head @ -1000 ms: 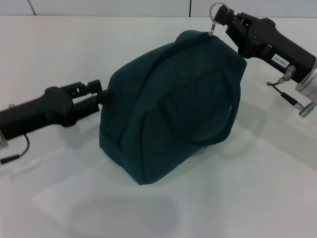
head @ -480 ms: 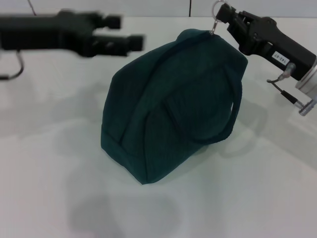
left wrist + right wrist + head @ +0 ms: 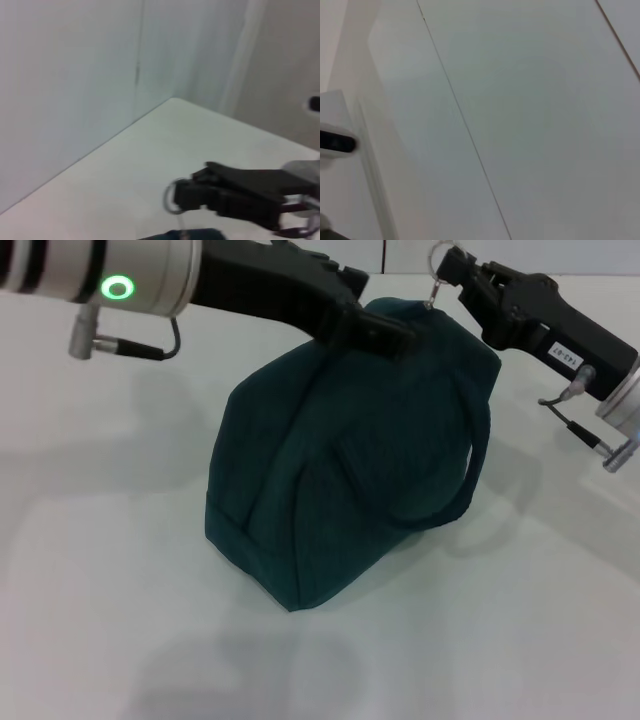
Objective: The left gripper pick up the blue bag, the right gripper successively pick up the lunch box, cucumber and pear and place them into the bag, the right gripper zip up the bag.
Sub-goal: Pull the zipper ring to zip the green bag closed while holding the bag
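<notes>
left gripper swung from bag side to top, fingers unreadable | right gripper clamped on zipper ring | bag closed, near done

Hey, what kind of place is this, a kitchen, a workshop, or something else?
Most likely a robot test lab, not a home. A bare white table against plain white wall panels holds only a blue bag, worked by two black robot arms: the left pincer over its top, the right pincer on its zipper ring.
</notes>
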Tool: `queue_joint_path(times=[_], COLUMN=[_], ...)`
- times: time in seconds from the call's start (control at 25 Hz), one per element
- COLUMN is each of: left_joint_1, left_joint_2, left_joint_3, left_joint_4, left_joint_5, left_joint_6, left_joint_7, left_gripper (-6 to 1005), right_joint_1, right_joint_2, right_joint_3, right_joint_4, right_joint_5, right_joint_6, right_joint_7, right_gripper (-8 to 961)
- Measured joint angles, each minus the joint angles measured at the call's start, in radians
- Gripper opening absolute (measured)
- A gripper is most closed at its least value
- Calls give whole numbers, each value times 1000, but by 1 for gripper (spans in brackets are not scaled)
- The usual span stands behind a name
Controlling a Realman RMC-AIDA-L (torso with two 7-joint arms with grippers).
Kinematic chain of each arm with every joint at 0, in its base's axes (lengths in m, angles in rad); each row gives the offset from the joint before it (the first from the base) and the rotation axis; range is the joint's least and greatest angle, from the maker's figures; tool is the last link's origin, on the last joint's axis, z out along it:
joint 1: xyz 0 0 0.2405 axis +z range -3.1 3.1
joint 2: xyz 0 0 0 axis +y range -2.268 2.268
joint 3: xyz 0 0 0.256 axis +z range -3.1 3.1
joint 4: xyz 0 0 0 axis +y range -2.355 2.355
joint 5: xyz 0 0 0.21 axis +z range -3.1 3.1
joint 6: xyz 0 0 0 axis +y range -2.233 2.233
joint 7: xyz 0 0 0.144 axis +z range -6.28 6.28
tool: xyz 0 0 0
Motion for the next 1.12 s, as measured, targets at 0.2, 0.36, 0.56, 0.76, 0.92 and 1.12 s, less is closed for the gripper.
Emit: queue_joint_path(times=[0.2, 0.36, 0.56, 0.76, 0.92, 1.12], left_joint_1=[-28, -31, -23, 14, 6, 4], left_joint_2=[2, 3, 2, 0, 4, 3], left_joint_3=[8, 17, 19, 37, 40, 45], left_joint_4=[-77, -90, -94, -85, -91, -88], left_joint_5=[38, 50, 63, 19, 30, 40], left_joint_6=[-31, -30, -31, -45, -40, -39], left_joint_7=[-9, -10, -39, 79, 76, 78], left_gripper=[871, 862, 852, 842, 746, 448], right_joint_1=[0, 1, 3, 4, 4, 5], right_joint_2=[0, 0, 0, 0, 0, 0], right_joint_3=[-3, -3, -4, -4, -4, -4], right_joint_4=[0, 0, 0, 3, 8, 8], right_joint_5=[0, 0, -1, -1, 0, 0], right_joint_6=[0, 0, 2, 5, 6, 6], right_joint_7=[0, 0, 0, 3, 4, 5], right_gripper=[13, 14, 14, 14, 15, 15])
